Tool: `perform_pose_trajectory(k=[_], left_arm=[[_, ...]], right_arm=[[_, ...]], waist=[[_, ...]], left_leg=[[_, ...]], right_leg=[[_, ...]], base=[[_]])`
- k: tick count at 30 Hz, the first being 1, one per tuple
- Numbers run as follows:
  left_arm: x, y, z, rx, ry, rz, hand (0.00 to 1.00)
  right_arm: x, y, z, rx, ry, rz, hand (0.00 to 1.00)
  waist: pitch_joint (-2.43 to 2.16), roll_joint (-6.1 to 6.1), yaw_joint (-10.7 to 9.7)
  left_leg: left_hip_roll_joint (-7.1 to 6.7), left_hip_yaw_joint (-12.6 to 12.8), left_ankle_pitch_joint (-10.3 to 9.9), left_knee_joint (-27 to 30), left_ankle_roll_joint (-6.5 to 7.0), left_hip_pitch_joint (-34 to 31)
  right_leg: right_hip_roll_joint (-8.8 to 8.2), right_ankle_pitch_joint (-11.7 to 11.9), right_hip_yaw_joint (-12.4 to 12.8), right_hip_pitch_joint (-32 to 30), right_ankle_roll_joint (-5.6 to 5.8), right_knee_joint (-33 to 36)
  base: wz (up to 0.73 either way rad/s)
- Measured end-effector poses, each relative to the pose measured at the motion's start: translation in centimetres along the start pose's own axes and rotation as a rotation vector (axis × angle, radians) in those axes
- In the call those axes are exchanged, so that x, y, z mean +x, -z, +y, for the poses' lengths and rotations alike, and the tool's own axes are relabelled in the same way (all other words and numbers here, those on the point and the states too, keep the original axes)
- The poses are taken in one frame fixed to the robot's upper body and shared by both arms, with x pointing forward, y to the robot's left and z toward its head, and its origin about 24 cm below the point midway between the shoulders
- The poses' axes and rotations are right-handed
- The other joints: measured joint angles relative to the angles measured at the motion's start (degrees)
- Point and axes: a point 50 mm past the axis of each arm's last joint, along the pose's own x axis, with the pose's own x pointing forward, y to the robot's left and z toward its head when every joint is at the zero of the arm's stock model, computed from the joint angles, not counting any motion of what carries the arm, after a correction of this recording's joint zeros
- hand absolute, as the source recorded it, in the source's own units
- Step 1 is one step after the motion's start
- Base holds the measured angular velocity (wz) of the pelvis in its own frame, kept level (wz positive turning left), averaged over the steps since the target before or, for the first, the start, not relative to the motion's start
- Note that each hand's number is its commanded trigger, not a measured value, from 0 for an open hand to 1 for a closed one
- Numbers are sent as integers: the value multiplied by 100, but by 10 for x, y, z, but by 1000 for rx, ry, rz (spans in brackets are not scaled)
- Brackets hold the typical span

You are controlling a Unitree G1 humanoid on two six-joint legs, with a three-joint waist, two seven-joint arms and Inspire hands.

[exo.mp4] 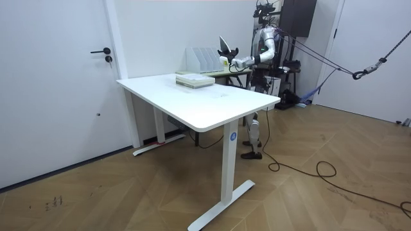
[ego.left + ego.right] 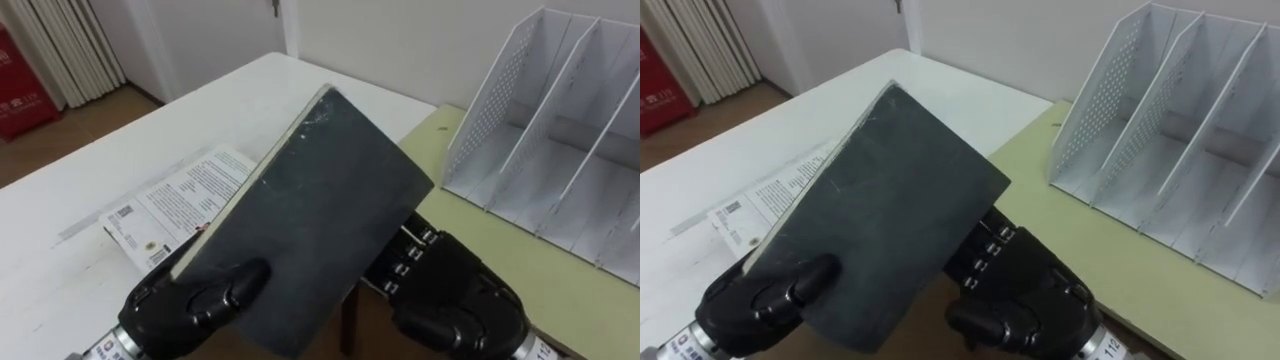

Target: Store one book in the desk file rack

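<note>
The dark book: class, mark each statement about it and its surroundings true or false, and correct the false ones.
1. The left hand grips the book. True.
2. The book stands in the file rack. False: it is held in the air, outside the rack.
3. The file rack sits on the green desk. True.
4. The white table is bare. False: a printed booklet lies on it.

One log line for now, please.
book: dark, tilted, held up | left hand: shut on book | right hand: beneath its right edge | file rack: ahead-right, book not yet in
</note>
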Motion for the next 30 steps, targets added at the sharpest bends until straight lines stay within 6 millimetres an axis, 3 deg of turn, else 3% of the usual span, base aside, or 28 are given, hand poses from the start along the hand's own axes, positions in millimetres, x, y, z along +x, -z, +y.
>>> perform_pose_trajectory(k=[10, 11, 13, 30], left_arm=[[-4, -3, 1, 15, 13, 27, 100], [-6, -4, 3, 19, 17, 35, 100], [-8, -4, 4, 16, 17, 44, 100], [-4, 5, -1, 13, 111, 102, 100]], right_arm=[[-2, -6, -1, -22, 8, -5, 0], [-3, -7, -1, -27, 10, 0, 44], [-4, -8, -2, -33, 13, 6, 100], [-4, -11, -3, -43, 28, -6, 100]], waist=[[1, -6, -8], [1, -7, -10], [1, -8, -10], [9, -79, 14]], left_leg=[[-3, 6, 0, 2, 0, -6], [-5, 7, 0, 3, 0, -8], [-8, 8, 1, 3, 1, -9], [-1, 34, 1, 2, 1, 22]], right_leg=[[-12, 0, -53, 2, 0, 0], [-13, 0, -52, 2, 0, 0], [-16, 0, -52, 1, 0, -2], [-15, -1, -43, 5, -1, 1]], base=[[0], [0], [0], [0]])
